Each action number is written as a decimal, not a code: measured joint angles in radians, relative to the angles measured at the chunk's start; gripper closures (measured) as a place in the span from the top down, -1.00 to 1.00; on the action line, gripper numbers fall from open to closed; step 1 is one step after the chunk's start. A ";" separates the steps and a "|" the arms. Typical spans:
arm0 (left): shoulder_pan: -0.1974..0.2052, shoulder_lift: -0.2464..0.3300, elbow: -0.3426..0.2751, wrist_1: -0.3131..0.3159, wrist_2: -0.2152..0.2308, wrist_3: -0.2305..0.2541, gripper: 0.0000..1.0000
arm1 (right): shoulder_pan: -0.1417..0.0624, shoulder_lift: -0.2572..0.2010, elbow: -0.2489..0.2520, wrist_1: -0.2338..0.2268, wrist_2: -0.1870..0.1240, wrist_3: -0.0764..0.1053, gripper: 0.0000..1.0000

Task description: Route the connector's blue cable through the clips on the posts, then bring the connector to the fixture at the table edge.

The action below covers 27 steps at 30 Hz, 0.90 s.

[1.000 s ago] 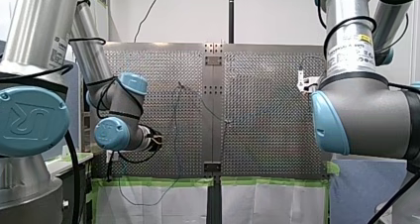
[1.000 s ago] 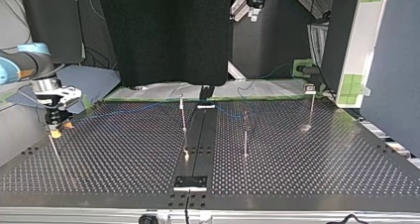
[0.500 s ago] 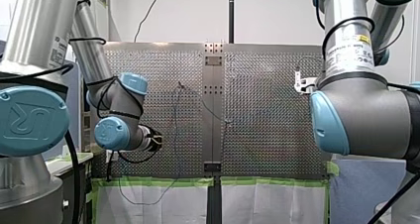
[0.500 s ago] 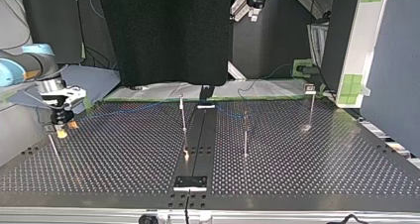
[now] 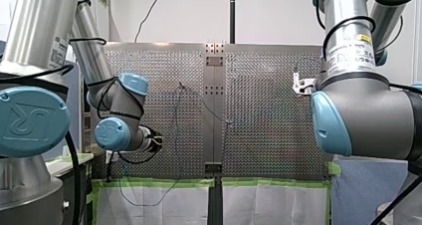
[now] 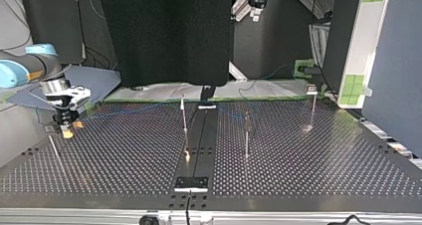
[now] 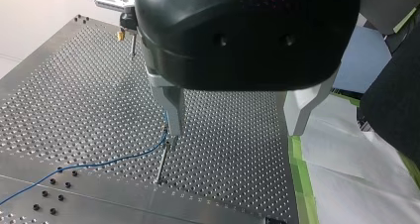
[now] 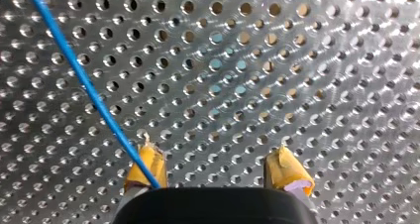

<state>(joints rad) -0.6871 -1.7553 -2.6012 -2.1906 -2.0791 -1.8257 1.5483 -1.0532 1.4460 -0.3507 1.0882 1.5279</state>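
The thin blue cable [image 6: 129, 110] lies across the perforated table [image 6: 308, 175]. In the right wrist view the cable [image 8: 84, 80] runs slantwise down to one yellow pad [image 8: 146, 164] of my right gripper [image 8: 218, 167], which is open and low over the plate. At the top view's left this gripper [image 6: 66, 130] hangs beside a thin post [image 6: 52, 145]. My left gripper [image 7: 235, 130] is open, high above a post [image 7: 162, 159] whose clip holds the cable [image 7: 114, 159]. I cannot make out the connector.
Two more posts [image 6: 184, 115] [image 6: 246, 135] [image 6: 312, 108] stand on the plate. A dark centre rail ends at the fixture block [image 6: 190, 183] at the top view's near edge. Green tape [image 7: 297, 164] and white sheeting border the far side.
My right gripper has shifted toward the top view's right and risen a little, away from the post at the left. My left arm has not moved.
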 joint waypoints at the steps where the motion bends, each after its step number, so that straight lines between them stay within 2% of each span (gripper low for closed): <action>1: 0.000 0.000 0.000 0.000 -0.001 0.000 1.00 | 0.001 0.000 0.000 0.006 0.000 -0.005 1.00; 12: 0.000 0.000 0.000 0.000 -0.002 0.002 1.00 | 0.015 -0.002 0.000 0.060 0.003 -0.080 1.00; 23: 0.000 0.000 0.000 -0.001 -0.002 0.002 1.00 | 0.030 -0.025 0.001 0.124 0.009 -0.121 1.00; 27: 0.000 0.000 0.000 -0.002 -0.002 0.002 1.00 | 0.033 -0.026 0.004 0.144 0.014 -0.129 1.00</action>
<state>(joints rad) -0.6874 -1.7553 -2.6013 -2.1922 -2.0808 -1.8238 1.5810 -1.0789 1.4498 -0.2068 1.1025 1.3994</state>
